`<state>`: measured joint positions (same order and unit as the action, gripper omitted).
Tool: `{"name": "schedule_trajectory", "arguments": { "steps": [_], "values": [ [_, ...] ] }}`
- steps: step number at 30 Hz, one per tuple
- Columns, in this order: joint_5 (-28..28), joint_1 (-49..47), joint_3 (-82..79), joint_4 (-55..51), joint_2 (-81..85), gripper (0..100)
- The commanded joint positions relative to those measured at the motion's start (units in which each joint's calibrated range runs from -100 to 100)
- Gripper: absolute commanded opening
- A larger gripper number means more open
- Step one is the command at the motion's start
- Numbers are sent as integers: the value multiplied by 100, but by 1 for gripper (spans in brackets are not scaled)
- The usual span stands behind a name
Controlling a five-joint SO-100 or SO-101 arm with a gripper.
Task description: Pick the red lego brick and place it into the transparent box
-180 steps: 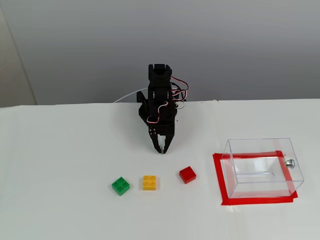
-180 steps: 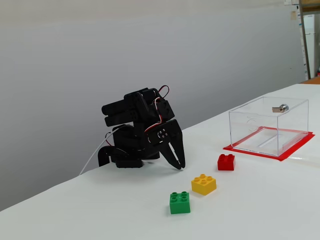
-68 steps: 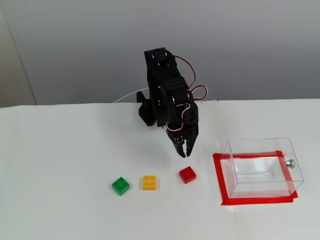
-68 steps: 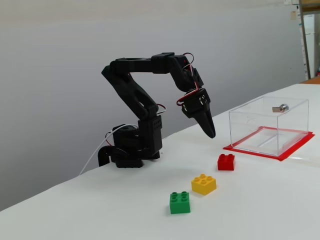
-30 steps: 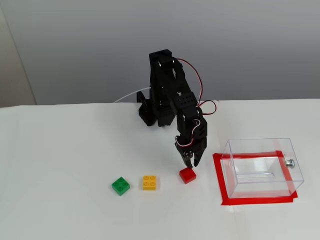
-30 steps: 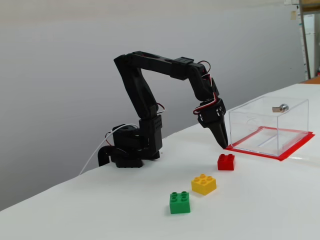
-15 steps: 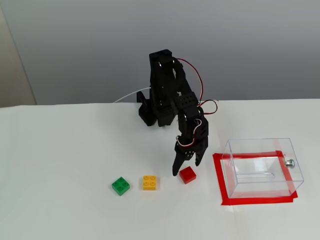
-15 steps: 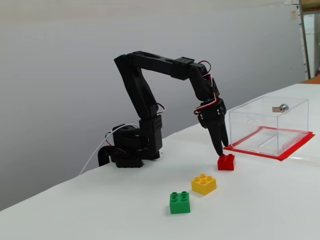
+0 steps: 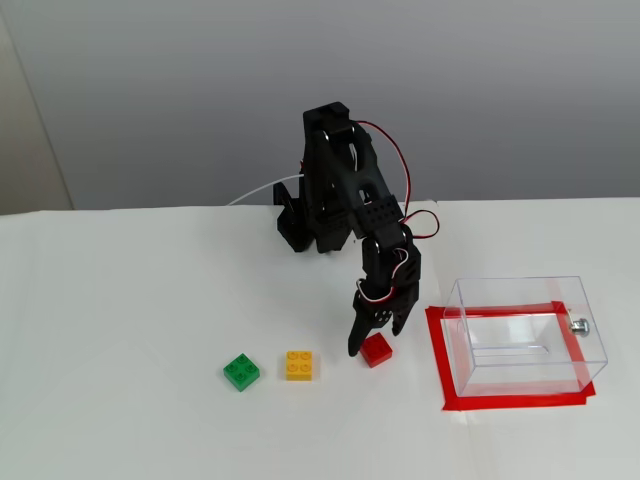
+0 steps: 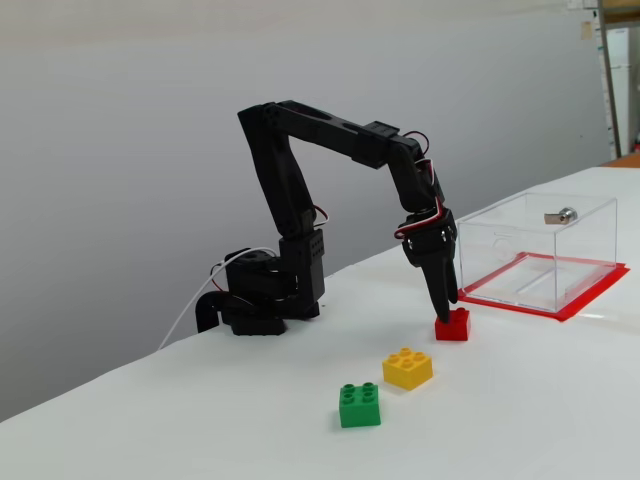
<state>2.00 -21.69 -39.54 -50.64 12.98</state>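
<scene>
Gripper (image 9: pixel 373 341) parted, its tips straddling the red lego brick (image 9: pixel 377 350) at lower centre, nothing clamped yet (brick sits on the table). Grasp, lift and drop into the transparent box (image 9: pixel 524 334), lower right, all remain.

bricks in a row (image 9: pixel 286 364), transparent box (image 9: pixel 525 335) at right, arm (image 9: pixel 340 200) behind
</scene>
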Motion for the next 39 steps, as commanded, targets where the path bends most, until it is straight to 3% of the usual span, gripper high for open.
{"name": "schedule_trajectory", "arguments": {
  "steps": [1, 34, 39],
  "values": [
    [-18, 6, 166, 138, -55, 35],
    [-18, 102, 120, 591, -683, 34],
    [24, 87, 111, 591, -683, 20]
  ]
}}
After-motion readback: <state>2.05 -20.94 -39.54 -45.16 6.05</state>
